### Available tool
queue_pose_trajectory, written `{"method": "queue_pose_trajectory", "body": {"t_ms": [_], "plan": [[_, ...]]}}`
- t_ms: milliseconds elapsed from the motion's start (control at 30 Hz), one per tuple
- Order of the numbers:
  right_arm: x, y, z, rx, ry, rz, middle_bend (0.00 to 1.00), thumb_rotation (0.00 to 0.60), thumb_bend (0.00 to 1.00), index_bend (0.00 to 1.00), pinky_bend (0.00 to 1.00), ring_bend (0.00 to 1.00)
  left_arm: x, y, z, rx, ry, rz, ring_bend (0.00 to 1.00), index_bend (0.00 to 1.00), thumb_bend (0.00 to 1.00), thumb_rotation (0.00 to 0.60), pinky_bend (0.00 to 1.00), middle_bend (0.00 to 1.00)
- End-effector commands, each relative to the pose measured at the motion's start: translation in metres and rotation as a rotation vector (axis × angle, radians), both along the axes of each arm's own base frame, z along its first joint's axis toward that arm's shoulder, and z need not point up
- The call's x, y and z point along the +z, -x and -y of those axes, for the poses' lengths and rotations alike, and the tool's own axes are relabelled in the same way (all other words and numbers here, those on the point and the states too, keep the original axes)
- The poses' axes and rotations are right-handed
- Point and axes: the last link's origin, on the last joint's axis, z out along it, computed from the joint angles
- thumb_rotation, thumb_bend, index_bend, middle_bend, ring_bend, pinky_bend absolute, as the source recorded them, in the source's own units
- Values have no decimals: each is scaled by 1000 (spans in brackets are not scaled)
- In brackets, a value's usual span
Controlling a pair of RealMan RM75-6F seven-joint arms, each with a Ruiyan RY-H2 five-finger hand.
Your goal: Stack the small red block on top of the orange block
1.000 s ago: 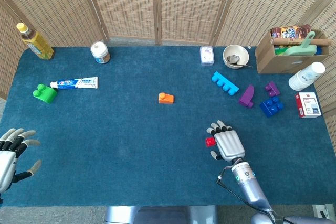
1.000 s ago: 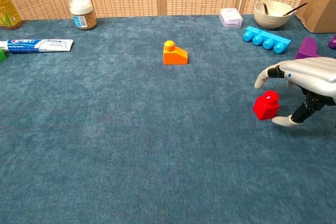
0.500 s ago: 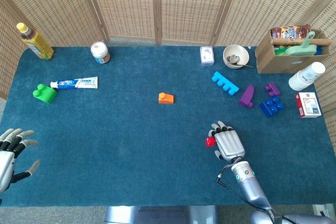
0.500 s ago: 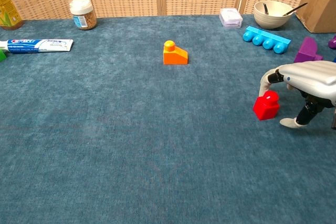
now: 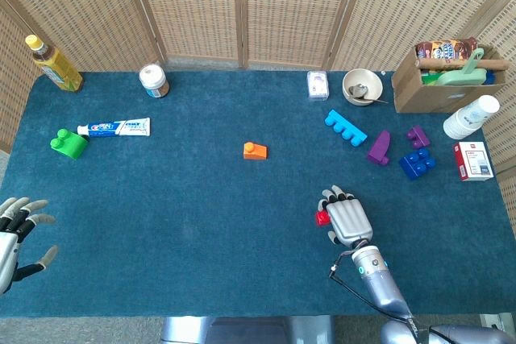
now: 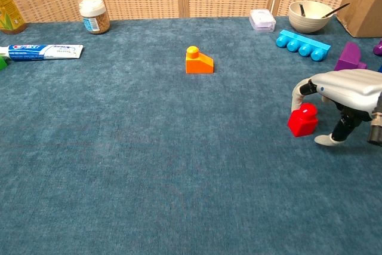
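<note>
The small red block (image 5: 323, 217) (image 6: 302, 120) sits on the blue cloth at the near right. My right hand (image 5: 348, 221) (image 6: 343, 91) arches over it from the right. Its fingers (image 6: 296, 92) curl down behind the block, and the thumb (image 6: 326, 140) rests on the cloth a little to the block's right, apart from it. The hand holds nothing. The orange block (image 5: 255, 151) (image 6: 198, 61), with one stud on top, stands alone at mid-table, far to the left of and beyond the red block. My left hand (image 5: 12, 239) hovers at the near left edge, fingers spread and empty.
Blue (image 5: 345, 127) and purple (image 5: 379, 148) blocks, a bowl (image 5: 361, 86), a cardboard box (image 5: 439, 78) and stacked cups (image 5: 472, 116) fill the far right. A toothpaste tube (image 5: 114, 127), green block (image 5: 68, 143), jar (image 5: 153, 80) and bottle (image 5: 53, 63) lie at the far left.
My right hand's fingers have curled closer around the red block, which has stayed in place. My left hand has stayed almost still at the near left edge.
</note>
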Motion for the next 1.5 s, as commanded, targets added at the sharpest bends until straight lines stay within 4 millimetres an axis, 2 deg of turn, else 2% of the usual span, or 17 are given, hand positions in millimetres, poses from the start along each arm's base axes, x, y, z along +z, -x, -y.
{"method": "queue_pose_trajectory", "body": {"t_ms": [33, 167, 467, 667, 767, 1100, 1500], "plan": [[0, -2, 1, -2, 1, 5, 204, 600, 225, 394, 279, 125, 0, 1, 0, 2, 0, 0, 154, 361, 325, 600, 110, 241], [-1, -5, 4, -1, 5, 11, 207, 600, 219, 445, 279, 134, 0, 2, 0, 4, -4, 2, 154, 362, 325, 600, 110, 241], [-4, -10, 7, -6, 5, 16, 218, 600, 214, 486, 280, 152, 1, 5, 1, 11, -5, 4, 154, 361, 325, 600, 111, 237], [-3, -13, 8, -10, 15, 30, 256, 600, 213, 590, 279, 183, 1, 6, 1, 13, -7, 5, 154, 361, 325, 600, 111, 236], [-2, -14, 8, -12, 19, 35, 263, 600, 212, 612, 279, 190, 1, 6, 1, 11, -7, 6, 154, 361, 325, 600, 110, 236], [7, -19, 9, -57, 18, 99, 264, 600, 219, 618, 280, 206, -1, 2, 0, -5, 1, 3, 154, 361, 325, 600, 111, 236], [16, -41, 26, -67, 25, 146, 265, 600, 237, 615, 279, 212, -4, -5, 1, -24, 15, -8, 153, 361, 325, 600, 111, 236]]}}
